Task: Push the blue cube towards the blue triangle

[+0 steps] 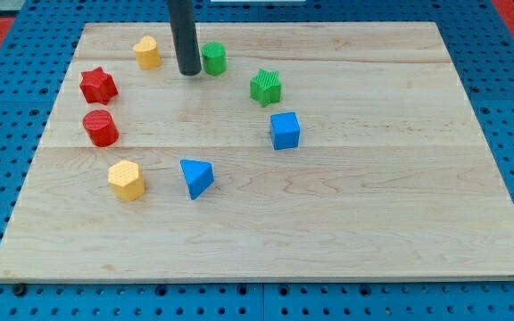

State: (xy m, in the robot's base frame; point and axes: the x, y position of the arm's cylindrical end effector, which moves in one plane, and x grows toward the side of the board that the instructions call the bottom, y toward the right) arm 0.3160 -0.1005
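Observation:
The blue cube (285,130) sits right of the board's middle. The blue triangle (196,176) lies to its lower left, about a hundred pixels away. My tip (188,72) rests on the board near the view's top, just left of a green cylinder (213,58). The tip is well above and left of the blue cube and touches neither blue block.
A green star (266,86) lies just above the blue cube. A yellow block (146,52) sits left of the tip. A red star (98,86), a red cylinder (101,128) and a yellow hexagon (126,180) run down the left side. The wooden board (373,223) lies on blue pegboard.

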